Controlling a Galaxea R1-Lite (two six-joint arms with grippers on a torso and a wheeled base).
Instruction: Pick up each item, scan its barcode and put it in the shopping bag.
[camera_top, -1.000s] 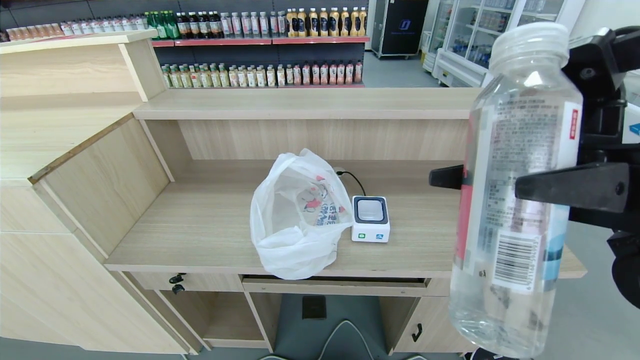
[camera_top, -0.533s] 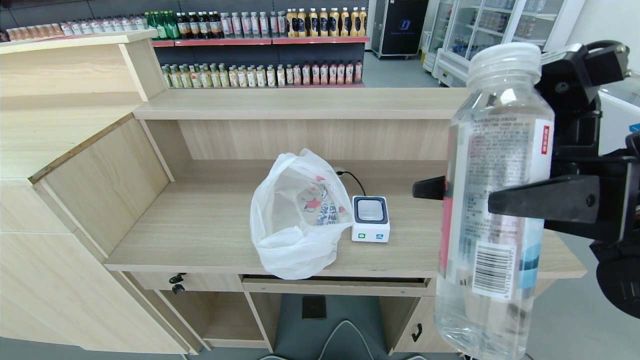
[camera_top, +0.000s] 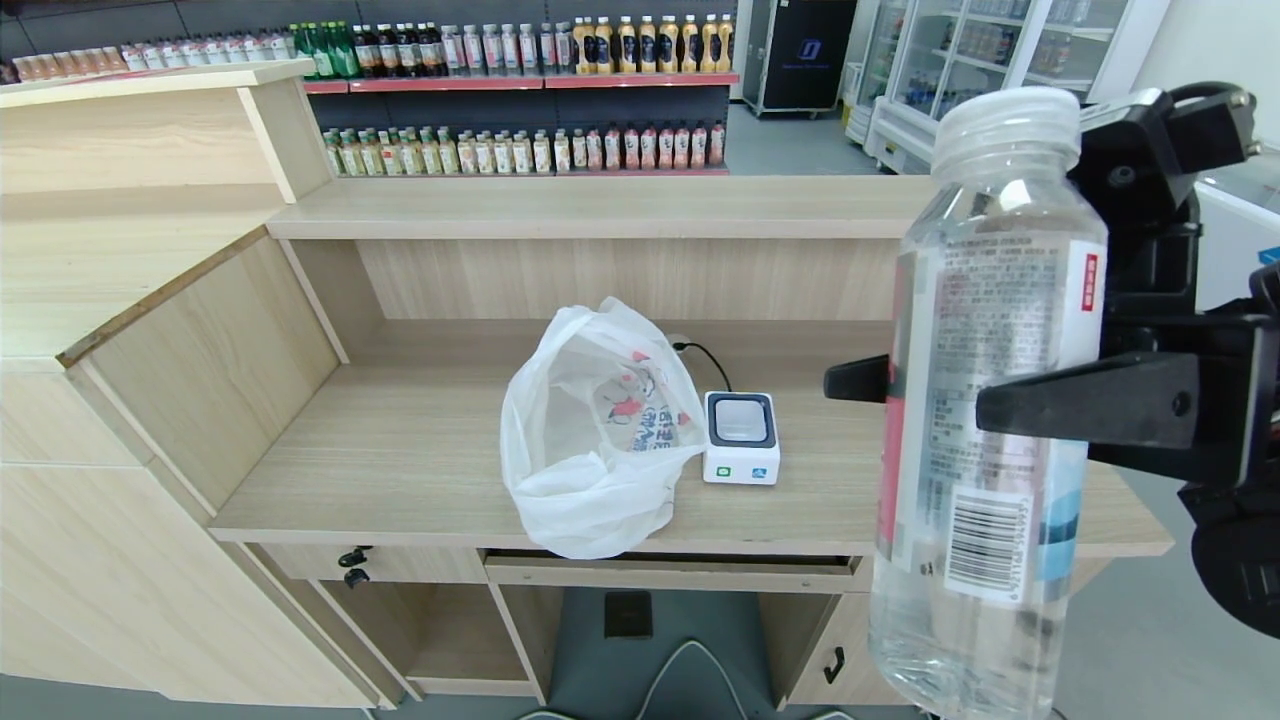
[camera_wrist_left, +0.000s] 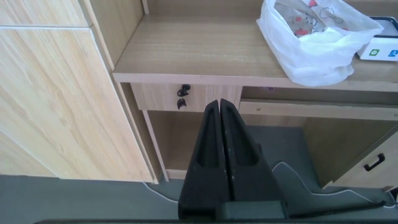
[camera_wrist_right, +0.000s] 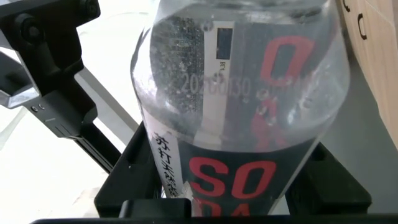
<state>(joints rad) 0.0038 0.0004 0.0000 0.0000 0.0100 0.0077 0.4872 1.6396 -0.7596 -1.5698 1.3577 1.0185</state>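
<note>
My right gripper (camera_top: 985, 395) is shut on a clear soda water bottle (camera_top: 985, 420), held upright in the air at the right, close to the head camera, with its barcode facing the camera. The bottle (camera_wrist_right: 239, 106) looms close in the right wrist view, between the black fingers (camera_wrist_right: 124, 180). A white shopping bag (camera_top: 590, 440) stands open on the wooden counter (camera_top: 400, 450), and a small white barcode scanner (camera_top: 741, 437) sits just right of it. My left gripper (camera_wrist_left: 221, 109) is shut and hangs low in front of the counter, below its front edge, with the bag (camera_wrist_left: 314, 37) up on the counter beyond it.
The counter has a raised back ledge (camera_top: 600, 205) and a slanted side panel (camera_top: 200, 350) on the left. A drawer (camera_top: 670, 572) under the front edge stands slightly open. A black cable (camera_top: 705, 360) runs behind the scanner. Shelves of drinks (camera_top: 520, 95) line the room behind.
The right gripper carried the bottle left and a little lower between one second and half a second ago; since then it has barely moved. Bag and scanner have stayed put.
</note>
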